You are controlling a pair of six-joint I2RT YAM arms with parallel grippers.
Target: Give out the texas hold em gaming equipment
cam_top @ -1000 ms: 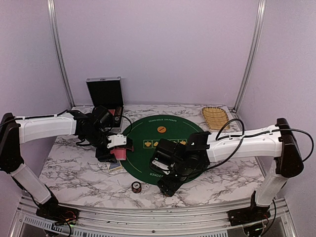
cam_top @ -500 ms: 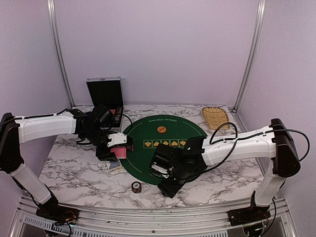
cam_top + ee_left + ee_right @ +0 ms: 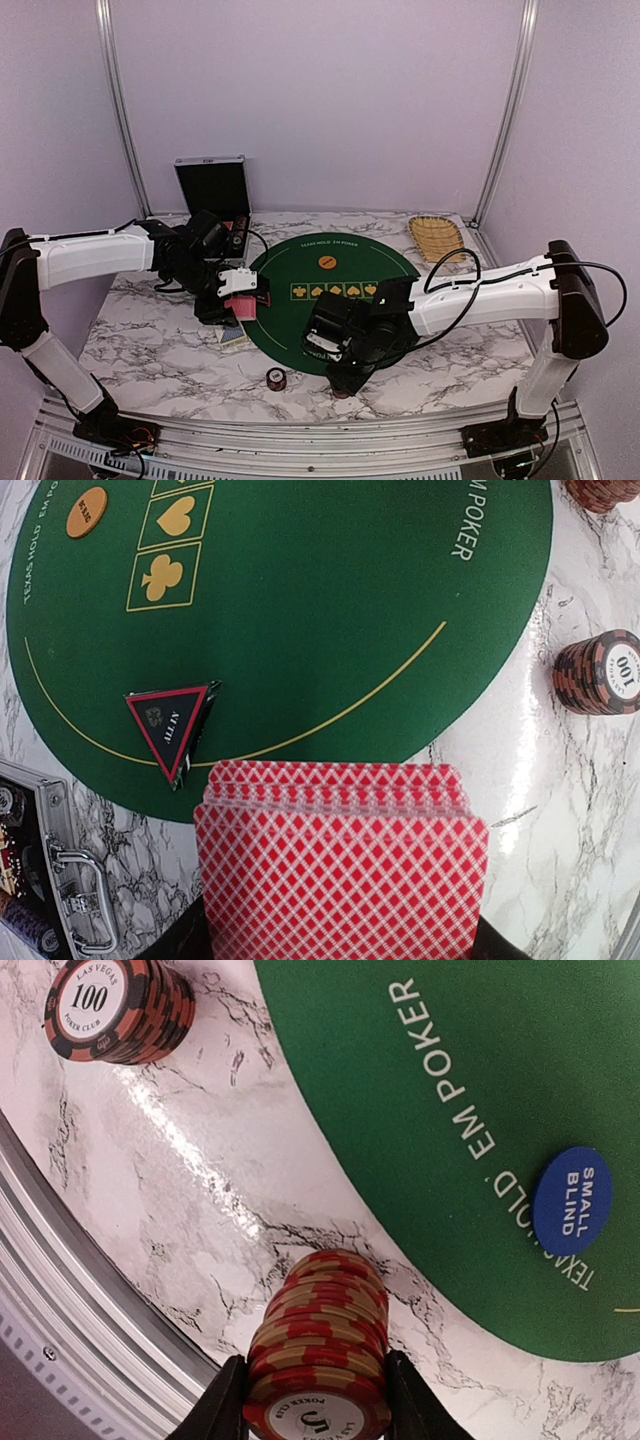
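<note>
My left gripper (image 3: pixel 340 945) is shut on a deck of red-backed playing cards (image 3: pixel 340 860), held over the left rim of the green poker mat (image 3: pixel 290 320). On the mat lie a dark triangular marker (image 3: pixel 170 725), an orange button (image 3: pixel 87 511) and a blue "small blind" button (image 3: pixel 572 1200). My right gripper (image 3: pixel 315 1365) sits at the mat's near edge. Its fingers press both sides of a stack of red and tan poker chips (image 3: pixel 320 1350) standing on the marble. A dark "100" chip stack (image 3: pixel 115 1008) stands apart to its left (image 3: pixel 275 378).
A black hinged case (image 3: pixel 212 185) stands open at the back left, its handle showing in the left wrist view (image 3: pixel 70 900). A tan wicker basket (image 3: pixel 436 238) sits at the back right. The table's metal front rail (image 3: pixel 60 1360) runs just past the chips.
The right gripper's jaws have closed in onto the red chip stack, and that arm has moved slightly down. The left arm and its cards have barely moved.
</note>
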